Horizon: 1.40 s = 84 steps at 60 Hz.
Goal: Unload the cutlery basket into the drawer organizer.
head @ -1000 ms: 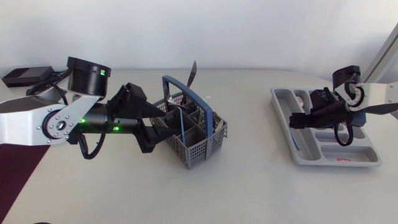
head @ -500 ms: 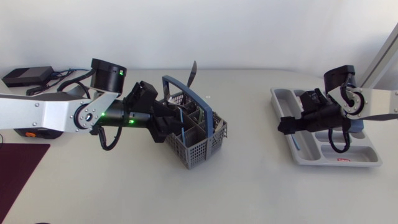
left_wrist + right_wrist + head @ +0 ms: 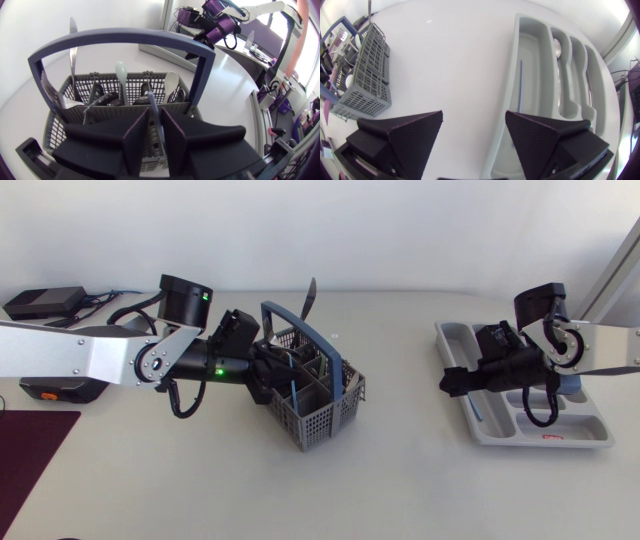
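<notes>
Where the left arm comes in, the grey cutlery basket (image 3: 318, 408) sits left of table centre with its blue handle (image 3: 312, 338) upright. Spoons (image 3: 121, 75) and a knife (image 3: 310, 295) stand in its far compartments. The left gripper (image 3: 274, 371) is at the basket's arm-side compartment, fingers narrow, pinching a thin blue-handled utensil (image 3: 152, 101) from both sides. The drawer organizer (image 3: 452, 330) lies at table right, well apart from the basket. A blue-handled piece (image 3: 520, 85) lies in its long compartment, a spoon (image 3: 558, 47) in the next slot. The right gripper (image 3: 452, 380) hovers at the organizer's basket-side rim, fingers spread wide.
</notes>
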Each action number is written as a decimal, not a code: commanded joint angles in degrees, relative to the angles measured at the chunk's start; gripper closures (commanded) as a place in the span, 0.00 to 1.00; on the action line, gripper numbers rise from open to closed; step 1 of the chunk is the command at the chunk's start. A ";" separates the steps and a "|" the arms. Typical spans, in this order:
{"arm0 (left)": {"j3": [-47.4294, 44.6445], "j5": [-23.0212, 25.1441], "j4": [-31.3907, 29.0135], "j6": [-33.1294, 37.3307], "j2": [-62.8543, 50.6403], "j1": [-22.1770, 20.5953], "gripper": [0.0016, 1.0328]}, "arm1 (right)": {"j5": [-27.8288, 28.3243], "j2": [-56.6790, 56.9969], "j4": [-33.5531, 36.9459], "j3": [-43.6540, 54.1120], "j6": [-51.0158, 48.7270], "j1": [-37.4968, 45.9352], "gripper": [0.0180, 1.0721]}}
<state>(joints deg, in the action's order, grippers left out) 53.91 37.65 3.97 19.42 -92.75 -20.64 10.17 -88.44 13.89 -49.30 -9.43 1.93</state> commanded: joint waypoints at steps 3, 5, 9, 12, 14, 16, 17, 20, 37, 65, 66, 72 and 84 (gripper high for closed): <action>0.67 2.08 -0.10 -1.58 -0.15 1.40 0.97 | -0.24 1.43 -0.27 2.01 1.17 -0.88 0.14; 0.32 2.17 -0.01 -1.67 0.73 1.57 0.97 | -0.24 1.96 -0.18 2.19 1.43 -1.32 0.14; -0.21 2.17 -0.01 -1.84 2.66 1.75 0.97 | -0.24 2.66 0.08 2.45 1.52 -1.67 0.14; -1.09 2.17 0.08 -1.84 4.86 1.75 0.97 | -0.24 3.54 0.17 2.72 1.61 -2.02 0.14; -1.62 2.17 0.16 -1.93 6.44 1.75 0.97 | -0.24 3.89 0.17 2.98 1.61 -2.20 0.14; -1.97 2.17 0.16 -2.02 7.58 1.75 0.97 | -0.24 4.42 0.26 3.16 1.61 -2.46 0.14; -2.32 2.17 0.25 -1.93 8.64 1.75 0.97 | -0.33 4.51 0.26 3.24 1.70 -2.55 0.14; -2.85 2.08 0.34 -1.84 10.84 1.75 0.97 | -0.33 5.12 0.35 3.51 1.70 -2.90 0.14; -3.55 -0.38 -0.72 -2.28 24.11 1.22 0.97 | -0.07 12.07 0.61 5.79 1.35 -6.24 0.14; -0.30 -0.30 -2.39 -18.28 30.96 -2.56 0.97 | 5.65 31.49 0.52 8.17 2.14 -17.84 0.13; -0.21 0.32 -2.65 -18.54 30.70 -2.74 0.97 | 5.91 31.67 0.52 8.08 2.31 -18.02 0.13; 0.76 2.96 -3.62 -20.74 27.62 -3.26 0.97 | 6.52 32.99 1.23 7.81 2.84 -20.66 0.13; 2.78 6.12 -4.67 -23.90 21.03 -5.46 0.97 | 6.61 33.07 1.49 8.08 3.54 -27.07 0.13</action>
<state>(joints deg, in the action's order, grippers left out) 54.41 42.30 -0.36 -1.98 -69.08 -24.86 16.49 -55.51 14.90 -42.19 -7.49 -22.72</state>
